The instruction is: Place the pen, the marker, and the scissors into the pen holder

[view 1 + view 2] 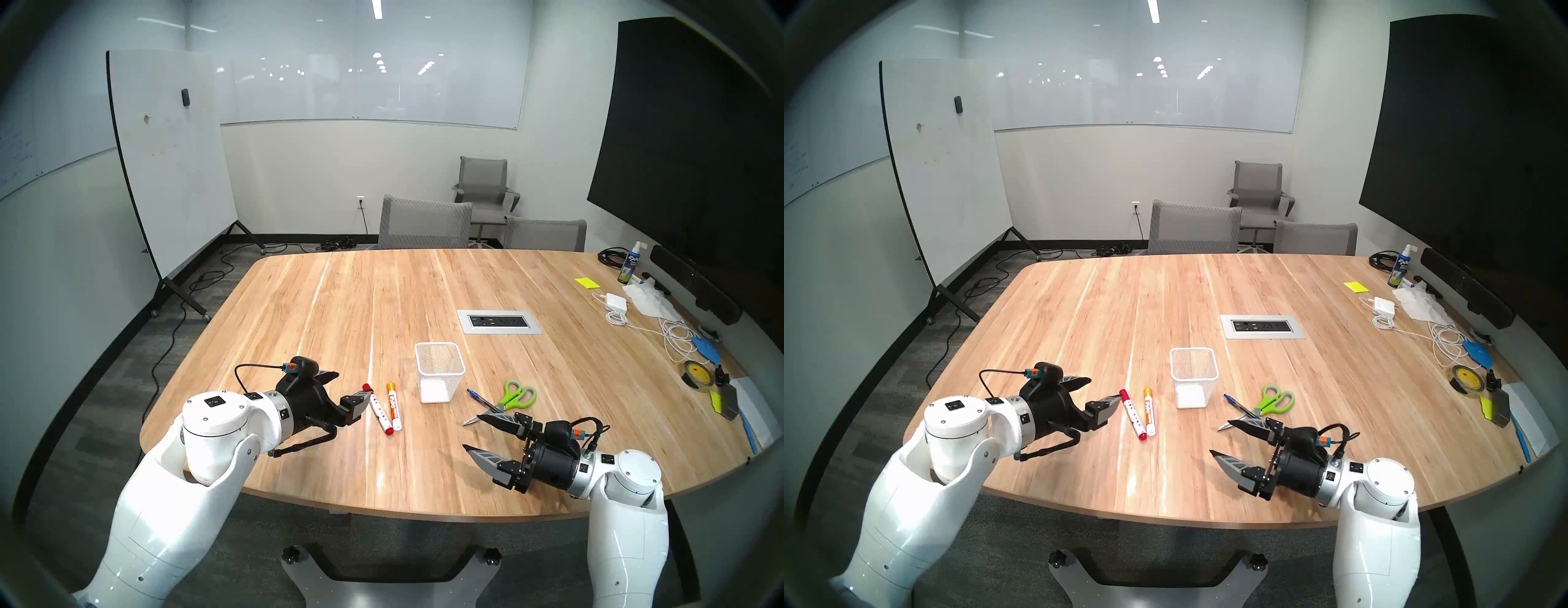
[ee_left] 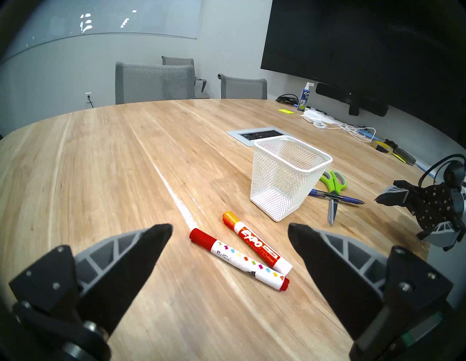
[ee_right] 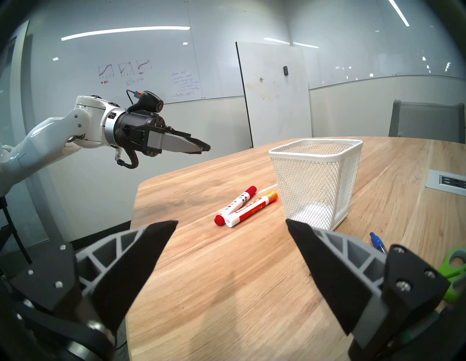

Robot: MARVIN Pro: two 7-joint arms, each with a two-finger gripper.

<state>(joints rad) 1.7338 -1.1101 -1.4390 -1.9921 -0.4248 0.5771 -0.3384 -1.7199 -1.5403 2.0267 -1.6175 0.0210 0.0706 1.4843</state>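
A white mesh pen holder [image 1: 440, 373] stands upright and empty mid-table. To its left lie two thick white markers side by side, one red-capped [image 1: 377, 408] and one orange Expo [image 1: 394, 405]. My left gripper [image 1: 352, 383] hovers open just left of them, nothing between its fingers; its wrist view shows both markers [image 2: 237, 258] right ahead. Right of the holder, a blue pen [image 1: 481, 399] lies across the blades of green-handled scissors [image 1: 513, 397]. My right gripper [image 1: 471, 432] is open and empty just in front of them, one finger over the blade tips.
A power outlet plate [image 1: 499, 321] is set into the table behind the holder. The table's right edge holds a spray bottle [image 1: 630, 263], a charger with cables [image 1: 615, 302] and a tape roll [image 1: 695, 373]. Grey chairs [image 1: 424, 223] stand at the far edge.
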